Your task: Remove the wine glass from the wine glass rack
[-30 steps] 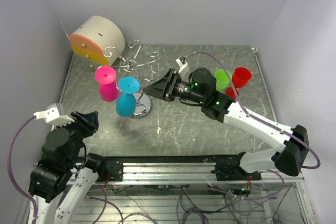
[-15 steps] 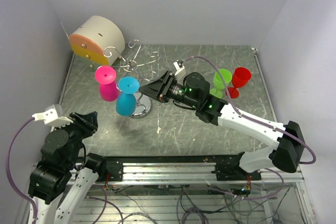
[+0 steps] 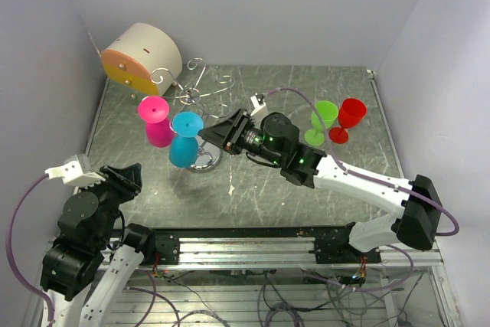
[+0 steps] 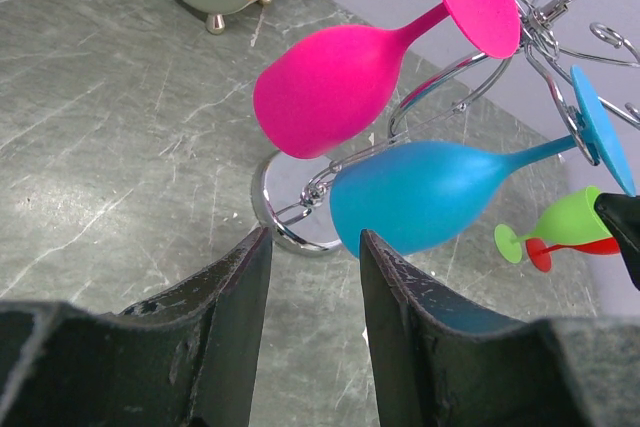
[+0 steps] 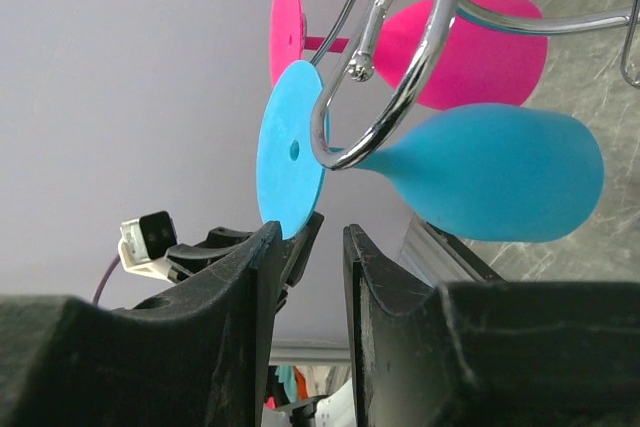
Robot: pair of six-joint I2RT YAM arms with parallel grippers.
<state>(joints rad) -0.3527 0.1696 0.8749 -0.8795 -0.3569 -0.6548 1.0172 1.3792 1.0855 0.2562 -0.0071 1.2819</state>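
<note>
Wine glass [image 5: 500, 177], blue, beyond right fingers [image 5: 262, 287]

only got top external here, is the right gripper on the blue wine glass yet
observer: no. right wrist view shows the right gripper open, with the foot of the blue wine glass just past its fingertips, not between them.
operator: how does it hang
observer: its stem sits inside a chrome hook loop of the wine glass rack, foot on one side, bowl on the other.
operator: left arm touching anything
observer: no. left wrist view shows the left gripper open and empty, the blue bowl ahead of it, apart.
</note>
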